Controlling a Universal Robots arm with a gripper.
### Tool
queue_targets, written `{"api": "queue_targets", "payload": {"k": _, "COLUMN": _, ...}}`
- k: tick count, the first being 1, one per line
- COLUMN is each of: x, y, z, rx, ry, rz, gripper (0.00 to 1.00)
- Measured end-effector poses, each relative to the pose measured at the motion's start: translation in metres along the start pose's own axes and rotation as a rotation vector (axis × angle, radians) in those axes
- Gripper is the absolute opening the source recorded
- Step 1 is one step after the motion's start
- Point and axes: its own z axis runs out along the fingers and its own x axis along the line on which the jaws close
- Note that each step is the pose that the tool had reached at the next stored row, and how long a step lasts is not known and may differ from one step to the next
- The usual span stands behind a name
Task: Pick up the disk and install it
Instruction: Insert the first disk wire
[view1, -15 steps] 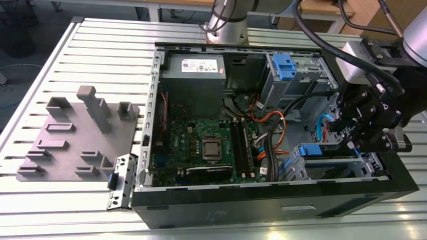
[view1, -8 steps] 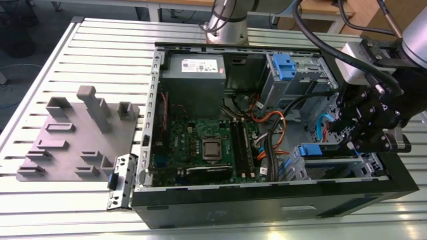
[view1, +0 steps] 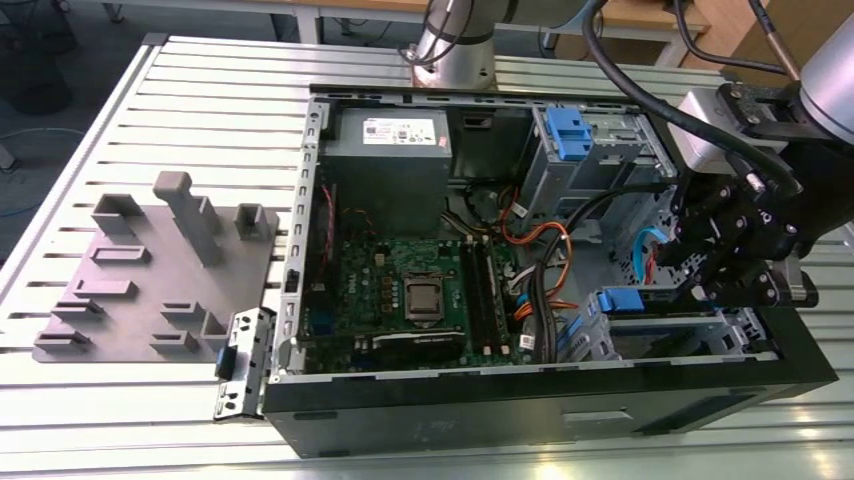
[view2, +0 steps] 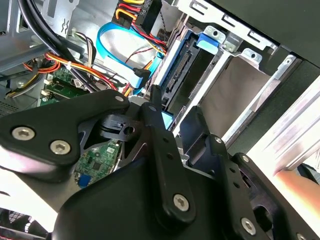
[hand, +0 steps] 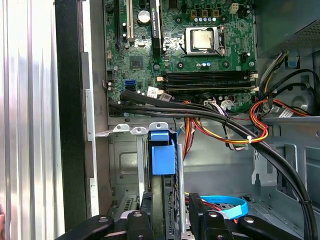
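The disk (view1: 638, 300) stands on edge in the metal drive cage at the front corner of the open computer case, on the exterior view's right. Its blue caddy tab (hand: 162, 152) lies level with the cage's top lip. The blue rail and tab (view2: 207, 42) also show in the second wrist view. My gripper (view1: 727, 285) hangs just above that cage and is open. Its black fingers (hand: 146, 212) straddle the disk's upper edge, with a narrow gap on one side. The disk's label is hidden.
Thick black cables (hand: 210, 117) and orange wires cross the case between the cage and the motherboard (view1: 414, 290). A second blue caddy (view1: 567, 130) sits in the upper bay. A grey fixture plate (view1: 147, 270) and a loose metal bracket (view1: 240, 360) lie outside the case, on the exterior view's left.
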Motion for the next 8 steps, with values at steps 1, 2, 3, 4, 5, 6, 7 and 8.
{"api": "queue_targets", "payload": {"k": 1, "x": 0.0000, "y": 0.0000, "z": 0.0000, "rx": 0.0000, "ry": 0.0000, "rz": 0.000, "gripper": 0.42}}
{"api": "queue_targets", "payload": {"k": 2, "x": 0.0000, "y": 0.0000, "z": 0.0000, "rx": 0.0000, "ry": 0.0000, "rz": 0.000, "gripper": 0.42}}
{"api": "queue_targets", "payload": {"k": 3, "x": 0.0000, "y": 0.0000, "z": 0.0000, "rx": 0.0000, "ry": 0.0000, "rz": 0.000, "gripper": 0.42}}
{"api": "queue_targets", "payload": {"k": 4, "x": 0.0000, "y": 0.0000, "z": 0.0000, "rx": 0.0000, "ry": 0.0000, "rz": 0.000, "gripper": 0.42}}
{"api": "queue_targets", "payload": {"k": 5, "x": 0.0000, "y": 0.0000, "z": 0.0000, "rx": -0.0001, "ry": 0.0000, "rz": 0.000, "gripper": 0.42}}
{"api": "queue_targets", "payload": {"k": 6, "x": 0.0000, "y": 0.0000, "z": 0.0000, "rx": 0.0000, "ry": 0.0000, "rz": 0.000, "gripper": 0.42}}
{"api": "queue_targets", "payload": {"k": 7, "x": 0.0000, "y": 0.0000, "z": 0.0000, "rx": 0.0000, "ry": 0.0000, "rz": 0.000, "gripper": 0.42}}
{"api": "queue_targets", "payload": {"k": 8, "x": 0.0000, "y": 0.0000, "z": -0.0001, "rx": 0.0000, "ry": -0.0002, "rz": 0.000, "gripper": 0.42}}
